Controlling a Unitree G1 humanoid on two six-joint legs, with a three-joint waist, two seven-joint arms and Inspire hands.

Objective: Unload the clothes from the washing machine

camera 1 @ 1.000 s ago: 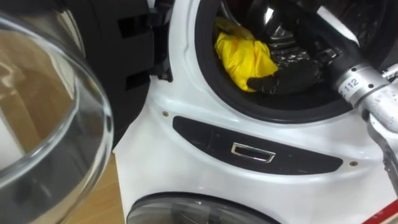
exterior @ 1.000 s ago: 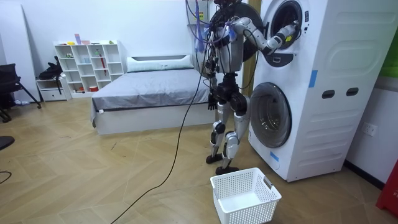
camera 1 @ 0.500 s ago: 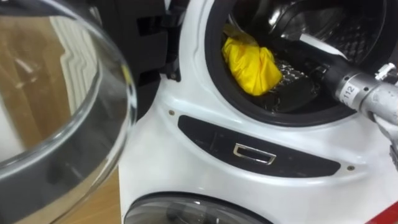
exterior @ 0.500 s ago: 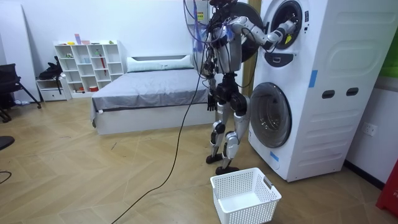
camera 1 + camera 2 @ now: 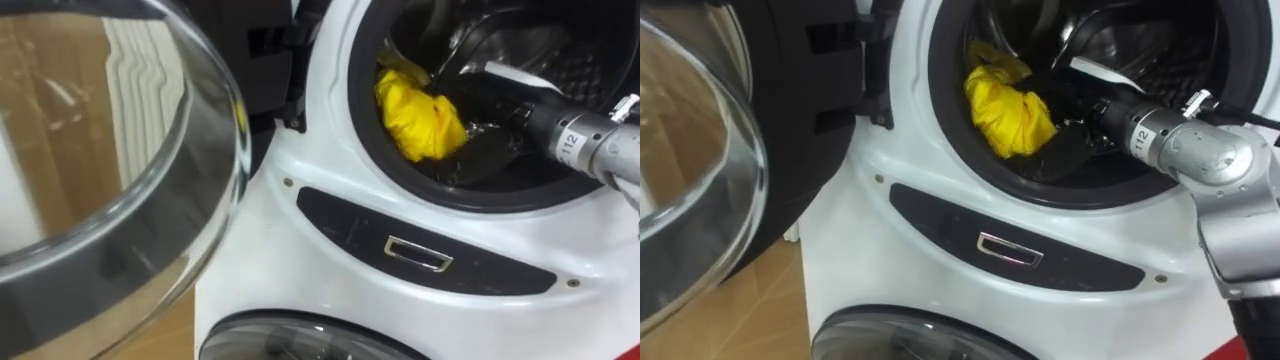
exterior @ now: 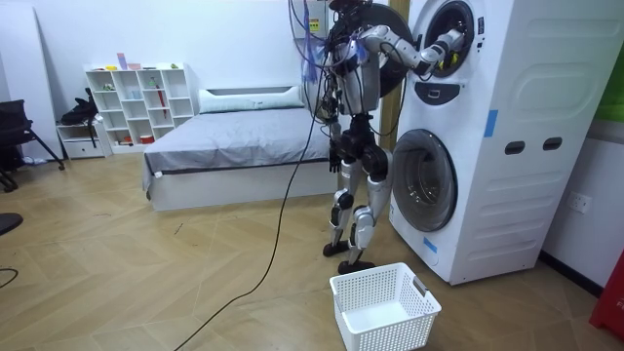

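A bunched yellow cloth lies at the front left of the upper washing machine's drum, just inside the dark door ring. My right arm reaches in from the right, and my black right hand sits against the cloth's right side with its fingers just starting to close. The far part of the hand blends into the dark drum. In the room view I stand facing the stacked machines with my right hand in the upper opening. My left hand hangs by my hip.
The upper machine's round glass door stands open at my left. Below the opening is a dark panel with a small handle, and under it the lower machine's door. A white laundry basket sits on the floor by my feet.
My view has shifted left, so the opening sits further right. The yellow cloth is still a bundle against my right hand. In the room view my right arm has lowered slightly.
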